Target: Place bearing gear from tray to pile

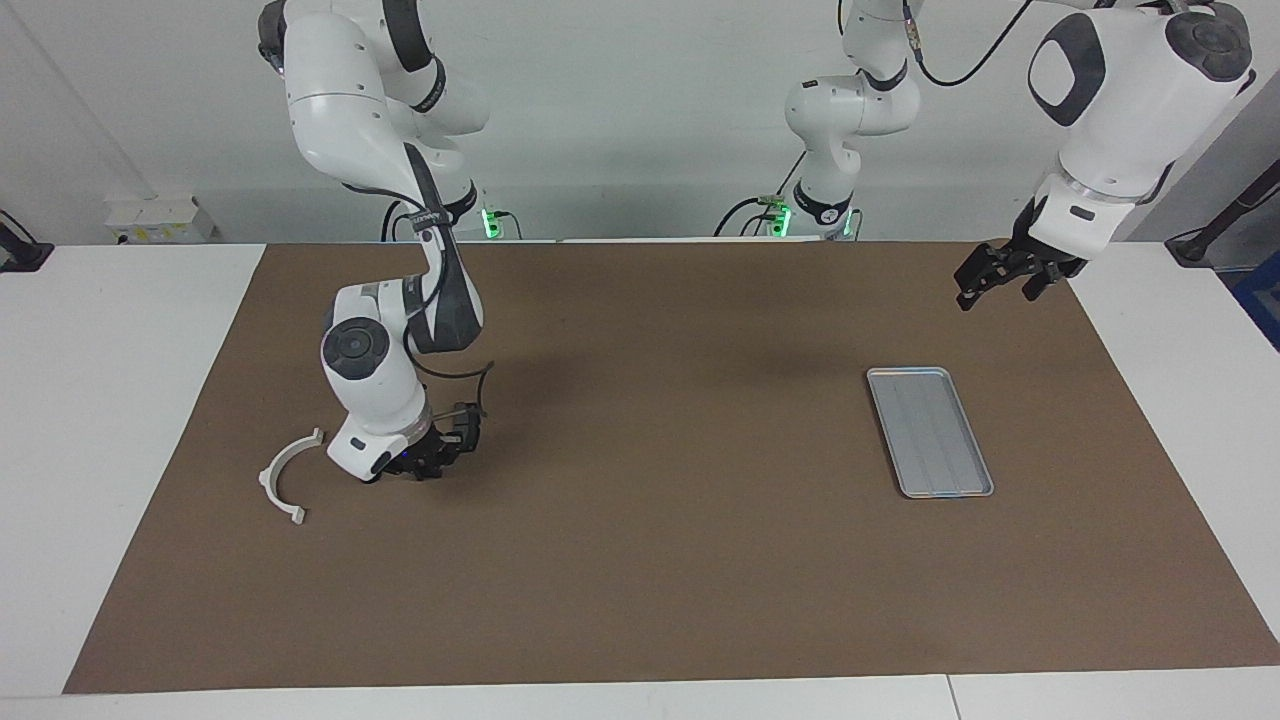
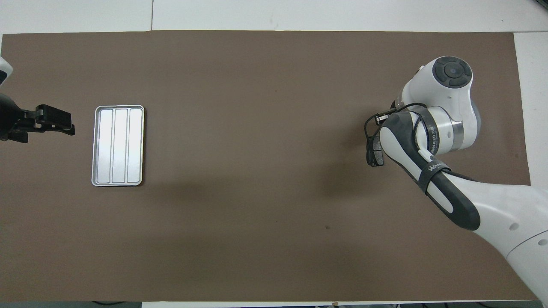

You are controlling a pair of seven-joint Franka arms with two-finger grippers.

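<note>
Right tool [image 1: 432, 466] is sitting low near the worktop's right-arm end, pinching a bearing gear [image 2: 376, 150]. White bracket [image 1: 286, 480] beside it is showing only from the facing camera. Left tool [image 1: 1010, 272], spread, is hanging near the bare tray [image 1: 930, 432].

From above, the right arm's wrist covers the white bracket [image 1: 283, 479] completely, and nearly all of a small dark block shows beside it. The right end effector [image 1: 432, 462] is tucked beneath that wrist, so whether it holds anything I can't make out. The left end effector [image 2: 51, 119] shows, but the picture's edge cuts off its arm.
</note>
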